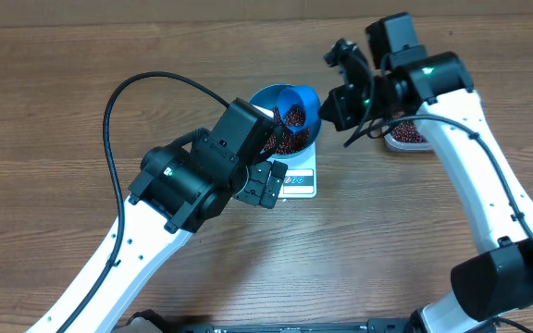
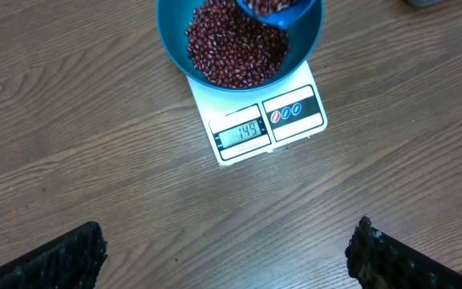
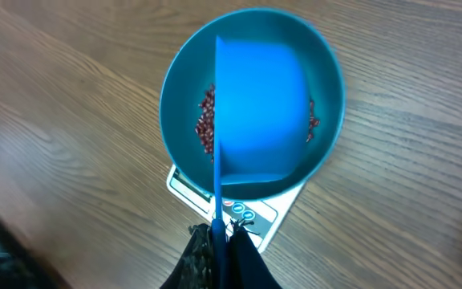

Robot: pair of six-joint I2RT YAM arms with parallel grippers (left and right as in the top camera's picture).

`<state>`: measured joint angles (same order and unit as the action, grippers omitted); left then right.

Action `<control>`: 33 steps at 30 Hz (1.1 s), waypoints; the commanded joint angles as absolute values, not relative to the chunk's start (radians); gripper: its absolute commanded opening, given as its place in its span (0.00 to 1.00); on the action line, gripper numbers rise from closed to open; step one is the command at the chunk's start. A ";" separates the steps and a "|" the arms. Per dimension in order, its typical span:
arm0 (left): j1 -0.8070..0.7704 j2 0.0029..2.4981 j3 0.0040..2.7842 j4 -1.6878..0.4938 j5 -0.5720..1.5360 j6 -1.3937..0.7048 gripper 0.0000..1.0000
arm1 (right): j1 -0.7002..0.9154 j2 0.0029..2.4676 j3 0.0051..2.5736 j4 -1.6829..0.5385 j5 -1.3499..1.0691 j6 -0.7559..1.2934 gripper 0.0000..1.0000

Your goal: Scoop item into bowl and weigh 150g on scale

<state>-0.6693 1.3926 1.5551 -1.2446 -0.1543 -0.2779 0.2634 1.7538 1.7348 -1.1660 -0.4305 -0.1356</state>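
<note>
Dark red-brown beans (image 2: 235,48) lay heaped in the teal bowl (image 2: 169,36) atop the white scale (image 2: 247,128), whose display seemingly read 149. Above the scale, the right gripper (image 3: 219,241) pinched a blue scoop (image 3: 259,104) by its handle. The left gripper (image 2: 227,257) hung spread wide near the scale, over the wood-grain table (image 2: 70,120).

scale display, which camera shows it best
Left wrist view: the scale faces the camera, its display unobstructed and reading 149. Overhead shows only the white front with its buttons, not the display, beside the left arm and bowl. Right wrist shows just a corner with buttons under the bowl.
</note>
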 commanded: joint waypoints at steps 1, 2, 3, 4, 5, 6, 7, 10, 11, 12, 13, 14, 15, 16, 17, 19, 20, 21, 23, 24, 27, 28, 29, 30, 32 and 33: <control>-0.668 1.394 1.575 -1.245 -0.160 -0.258 0.99 | 0.186 1.727 1.748 -1.158 -0.573 -0.127 0.04; -0.668 1.394 1.575 -1.245 -0.160 -0.258 1.00 | 0.168 1.727 1.748 -1.158 -0.597 -0.128 0.04; -0.668 1.394 1.575 -1.245 -0.160 -0.258 1.00 | 0.152 1.727 1.748 -1.159 -0.615 -0.128 0.04; -0.668 1.394 1.575 -1.245 -0.160 -0.258 1.00 | 0.138 1.727 1.748 -1.161 -0.632 -0.128 0.04; -0.668 1.394 1.575 -1.245 -0.160 -0.258 1.00 | 0.133 1.727 1.748 -1.163 -0.637 -0.129 0.04; -0.668 1.394 1.575 -1.245 -0.160 -0.258 1.00 | 0.126 1.727 1.748 -1.166 -0.645 -0.131 0.04; -0.668 1.394 1.575 -1.245 -0.160 -0.258 1.00 | 0.123 1.727 1.748 -1.168 -0.647 -0.131 0.04; -0.668 1.394 1.575 -1.245 -0.160 -0.258 1.00 | 0.123 1.727 1.748 -1.168 -0.646 -0.131 0.04; -0.668 1.394 1.575 -1.245 -0.160 -0.258 1.00 | 0.123 1.727 1.748 -1.168 -0.646 -0.131 0.04; -0.668 1.394 1.575 -1.245 -0.160 -0.258 1.00 | 0.123 1.727 1.748 -1.168 -0.646 -0.131 0.04; -0.668 1.394 1.575 -1.245 -0.160 -0.258 0.99 | 0.123 1.727 1.748 -1.168 -0.646 -0.131 0.04; -0.668 1.394 1.575 -1.245 -0.160 -0.258 1.00 | 0.123 1.727 1.748 -1.168 -0.646 -0.131 0.04; -0.668 1.394 1.575 -1.245 -0.160 -0.258 1.00 | 0.123 1.727 1.748 -1.168 -0.646 -0.131 0.04; -0.668 1.394 1.575 -1.245 -0.160 -0.258 1.00 | 0.123 1.727 1.748 -1.168 -0.646 -0.131 0.04; -0.668 1.394 1.575 -1.245 -0.160 -0.258 1.00 | 0.123 1.727 1.748 -1.168 -0.646 -0.131 0.04; -0.668 1.394 1.575 -1.245 -0.160 -0.258 1.00 | 0.123 1.727 1.748 -1.168 -0.646 -0.131 0.04; -0.668 1.394 1.575 -1.245 -0.160 -0.258 1.00 | 0.123 1.727 1.748 -1.168 -0.646 -0.131 0.04; -0.668 1.394 1.575 -1.245 -0.160 -0.258 1.00 | 0.123 1.727 1.748 -1.168 -0.646 -0.131 0.04; -0.668 1.394 1.575 -1.245 -0.160 -0.258 1.00 | 0.131 1.727 1.748 -1.169 -0.646 -0.136 0.04; -0.668 1.394 1.575 -1.245 -0.160 -0.258 0.99 | 0.140 1.727 1.748 -1.176 -0.647 -0.167 0.04; -0.668 1.394 1.575 -1.245 -0.160 -0.258 1.00 | 0.200 1.727 1.748 -1.204 -0.586 -0.284 0.04; -0.668 1.394 1.575 -1.245 -0.160 -0.258 1.00 | 0.215 1.727 1.748 -1.188 -0.516 -0.243 0.04; -0.668 1.394 1.575 -1.245 -0.160 -0.258 1.00 | 0.223 1.727 1.748 -1.168 -0.451 -0.170 0.04; -0.668 1.394 1.575 -1.245 -0.160 -0.258 1.00 | 0.226 1.727 1.748 -1.151 -0.410 -0.107 0.04; -0.668 1.394 1.575 -1.245 -0.160 -0.258 1.00 | 0.229 1.727 1.748 -1.134 -0.413 -0.079 0.04; -0.668 1.394 1.575 -1.245 -0.160 -0.258 0.99 | 0.229 1.727 1.748 -1.132 -0.421 -0.079 0.04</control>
<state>-0.6693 1.3926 1.5551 -1.2449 -0.1539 -0.2779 0.2337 1.7538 1.7348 -1.1450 -0.4923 -0.1478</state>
